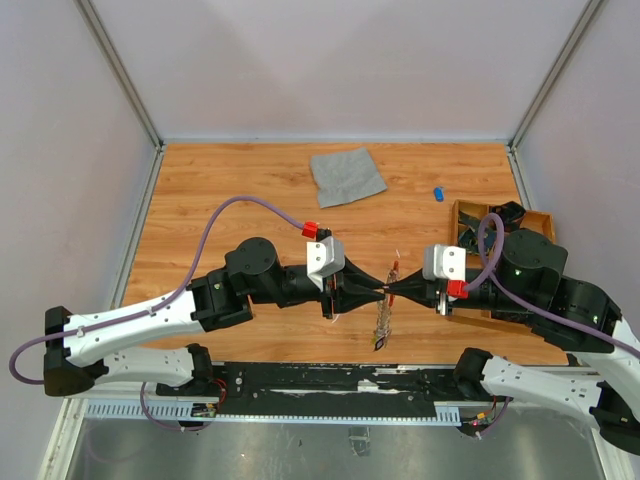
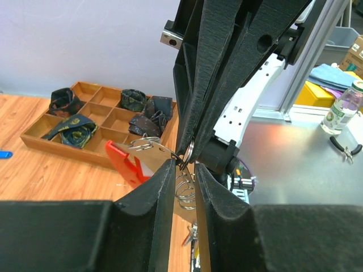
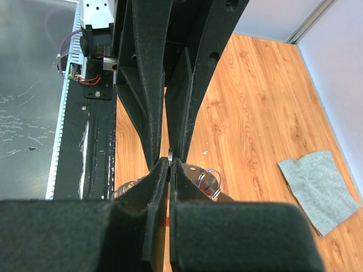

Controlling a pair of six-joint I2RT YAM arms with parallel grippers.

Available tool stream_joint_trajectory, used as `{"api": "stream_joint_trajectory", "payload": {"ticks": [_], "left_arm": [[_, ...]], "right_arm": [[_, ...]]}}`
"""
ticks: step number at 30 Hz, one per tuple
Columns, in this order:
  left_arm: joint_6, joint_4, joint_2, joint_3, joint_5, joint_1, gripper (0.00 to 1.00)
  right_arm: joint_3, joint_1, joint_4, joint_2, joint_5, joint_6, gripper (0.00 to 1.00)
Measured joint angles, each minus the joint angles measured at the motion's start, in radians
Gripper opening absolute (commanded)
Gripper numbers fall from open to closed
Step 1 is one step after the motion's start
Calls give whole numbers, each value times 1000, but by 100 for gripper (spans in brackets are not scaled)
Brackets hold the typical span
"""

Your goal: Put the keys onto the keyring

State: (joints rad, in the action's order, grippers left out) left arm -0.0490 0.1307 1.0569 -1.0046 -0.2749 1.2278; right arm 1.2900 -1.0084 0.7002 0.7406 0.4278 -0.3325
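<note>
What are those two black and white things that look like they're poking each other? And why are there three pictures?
They are two robot arms bolted to a wooden table. Each ends in black jaws that pinch like tweezers. The big picture looks down from above. The other two come from little cameras riding on each arm's wrist, so you see the jaws up close.

In the middle the left gripper and the right gripper meet tip to tip. Between them they pinch the keyring, a red clip with silvery rings, and its chain hangs down towards the table. The right one is squeezed shut on it. The left one is nearly closed around a ring.

Also on the table: a grey cloth, a small blue thing, and a wooden tray with little boxes holding dark bundles.
</note>
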Motion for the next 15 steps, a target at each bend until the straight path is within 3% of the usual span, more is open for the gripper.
{"api": "stream_joint_trajectory", "payload": {"ticks": [7,15], "left_arm": [[0,2,-1,0,11,0,22],[-3,-1,-5,0,20,0,1]], "right_arm": [[-6,0,-1,1,2,0,1],[-6,0,-3,0,2,2,1]]}}
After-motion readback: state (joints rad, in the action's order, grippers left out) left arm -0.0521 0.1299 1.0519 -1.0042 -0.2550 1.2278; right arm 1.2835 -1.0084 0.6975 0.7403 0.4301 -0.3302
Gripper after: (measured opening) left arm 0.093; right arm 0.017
